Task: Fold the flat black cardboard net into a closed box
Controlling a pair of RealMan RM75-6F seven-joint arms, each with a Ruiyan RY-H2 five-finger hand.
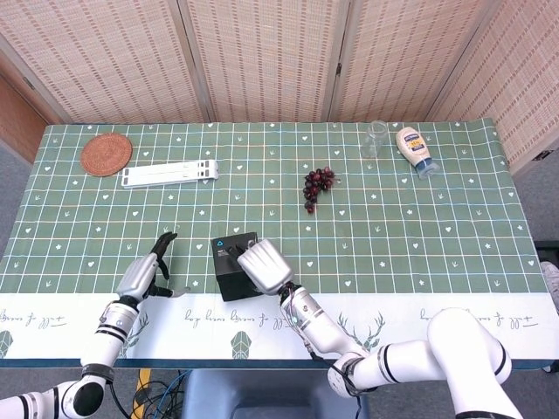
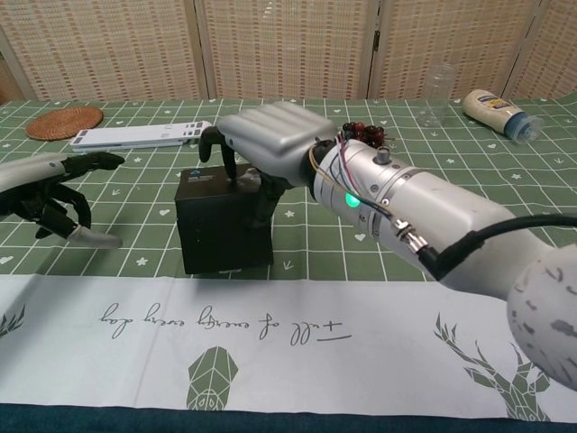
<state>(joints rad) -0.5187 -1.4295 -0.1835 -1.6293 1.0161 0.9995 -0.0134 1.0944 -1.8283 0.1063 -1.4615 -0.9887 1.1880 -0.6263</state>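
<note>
PROGRESS: black box [image 2: 224, 225] already stands as cube near front of counter [image 1: 393, 227], looks almost closed; left: prob. final press of top | HANDS: right hand [image 2: 270, 140] rests on box top, fingers curled over edge; left hand [image 2: 54, 194] apart, spread, holds nothing | VIEWS: chest shows box side walls; head shows only top, partly hidden.

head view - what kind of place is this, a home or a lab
Probably a staged lab or demo corner made to look homely: a table under a green patterned tablecloth, woven folding screens behind it, and household props such as grapes and a mayonnaise bottle.
</note>
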